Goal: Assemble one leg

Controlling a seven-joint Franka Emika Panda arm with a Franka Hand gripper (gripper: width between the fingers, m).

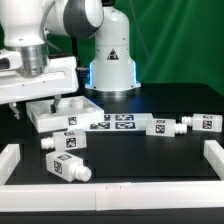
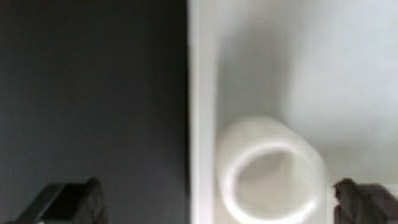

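The large white tabletop [image 1: 72,108] lies at the exterior view's left. My gripper [image 1: 44,92] hangs low over its near-left part. In the wrist view the gripper [image 2: 217,205] is open and empty, its dark fingertips [image 2: 71,202] spread wide across the tabletop's edge [image 2: 294,70], with a round corner hole [image 2: 267,178] between them. One leg [image 1: 64,142] lies in front of the tabletop and a second leg [image 1: 67,168] lies nearer the front. Two more legs [image 1: 163,127] [image 1: 207,122] lie at the exterior view's right. No leg shows in the wrist view.
The marker board [image 1: 115,122] lies flat in the middle, right of the tabletop. A low white rail bounds the table at the left [image 1: 10,160], front [image 1: 120,188] and right [image 1: 214,155]. The robot's base [image 1: 110,60] stands at the back.
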